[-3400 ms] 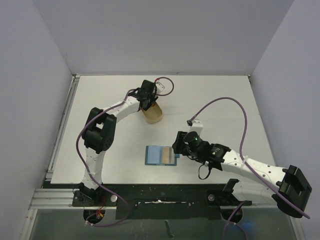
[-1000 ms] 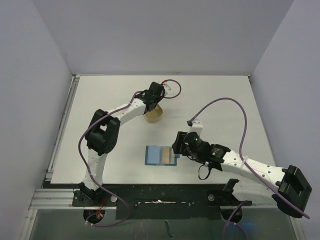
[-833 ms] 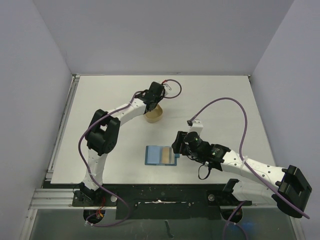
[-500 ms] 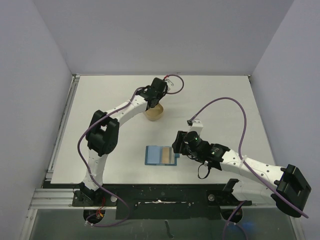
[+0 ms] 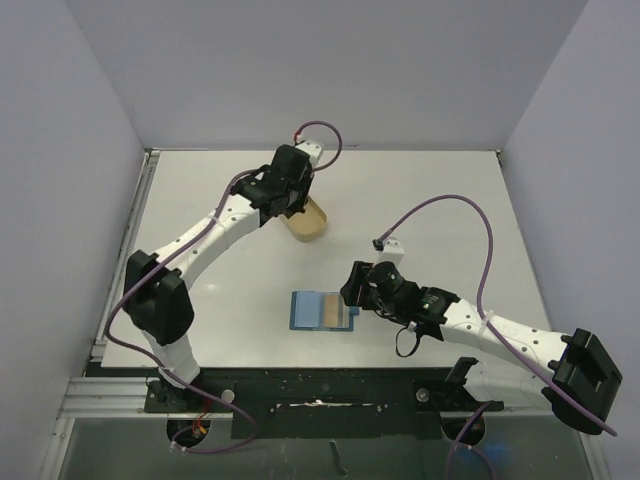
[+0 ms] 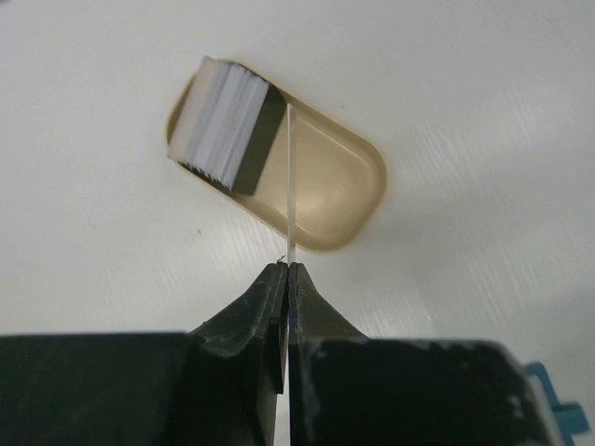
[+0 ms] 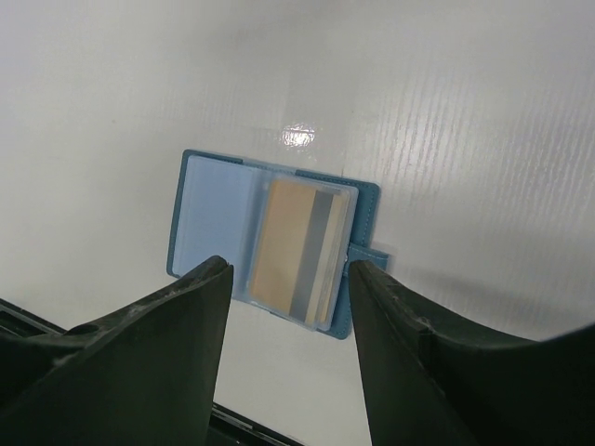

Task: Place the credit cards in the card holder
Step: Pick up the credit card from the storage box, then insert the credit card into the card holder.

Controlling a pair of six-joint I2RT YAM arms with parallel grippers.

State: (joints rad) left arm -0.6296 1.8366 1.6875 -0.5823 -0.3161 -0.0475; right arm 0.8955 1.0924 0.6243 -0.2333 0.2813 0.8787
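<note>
**White table boxed in by pale walls**

On my overhead feed a white table (image 5: 430, 180) fills the middle, matte and faintly ribbed up close. Plain lavender-grey walls close it in: the back wall (image 5: 330, 70) at 12 o'clock, the left wall (image 5: 60, 200) at 9, the right wall (image 5: 590, 150) at 3. An aluminium rail (image 5: 110, 400) runs along 9 o'clock. The light is even, apart from one small glare spot (image 7: 299, 135) on the tabletop.

Teal card holder (image 7: 209, 218) lies open flat; credit cards (image 6: 228, 125) stand stacked in a tan tray (image 6: 339, 186).
</note>
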